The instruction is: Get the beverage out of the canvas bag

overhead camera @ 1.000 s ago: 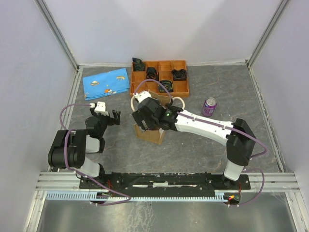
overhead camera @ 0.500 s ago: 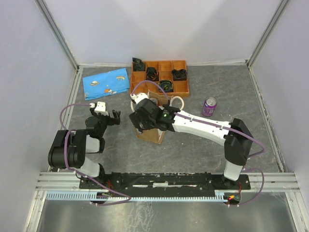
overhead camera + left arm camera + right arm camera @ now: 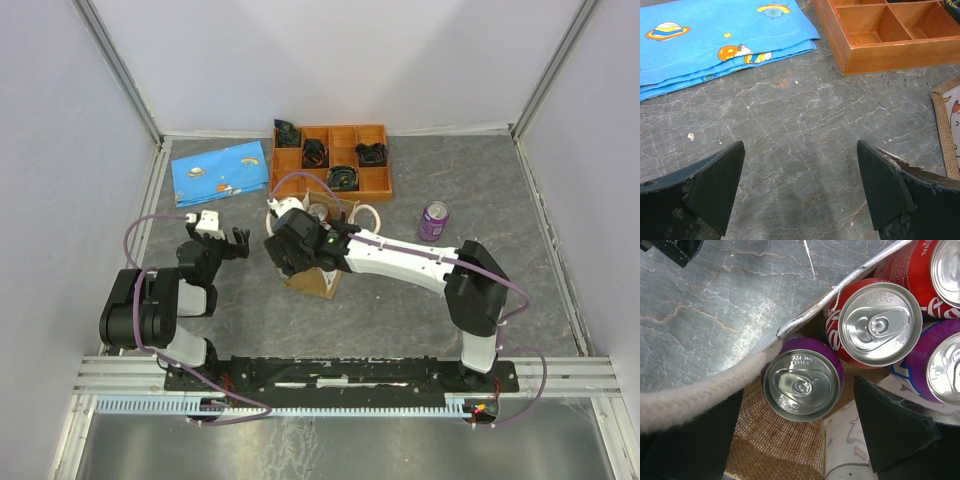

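Near the middle of the table [image 3: 520,180], the canvas bag [image 3: 318,284], mouth up and packed with upright drink cans. Directly beneath the right gripper [image 3: 797,405], fingers spread as wide as they go and holding nothing, a purple can [image 3: 801,385] tucked into the bag's corner, touching a red cola can [image 3: 880,325], with another red can [image 3: 945,270] and a second purple can [image 3: 940,367] just beyond. Draped beside the purple can's lid, a cream rope handle [image 3: 695,397]; below it, the coarse burlap wall [image 3: 775,445]. Toward the left edge, the left gripper [image 3: 800,185], likewise wide open and empty over bare table, near a blue planet-print cloth [image 3: 715,40] and a corner of the wooden compartment tray [image 3: 890,47]. Toward the right edge, well apart from the bag, a lone purple can [image 3: 433,221] standing upright. Likely handling of the target can: probably full, so fairly heavy for its size; stiff at the rim, thin and dentable mid-body; smooth painted metal, apt to slip in a light pinch. Best taken across the upper body just under the lid, firmly but without crushing, then drawn straight up. Tight quarters: red neighbour on one side, soft bag wall on the other, one finger seemingly poised over that wall rather than inside it. Worth watching for a snagged handle or a limp bag lifting along.
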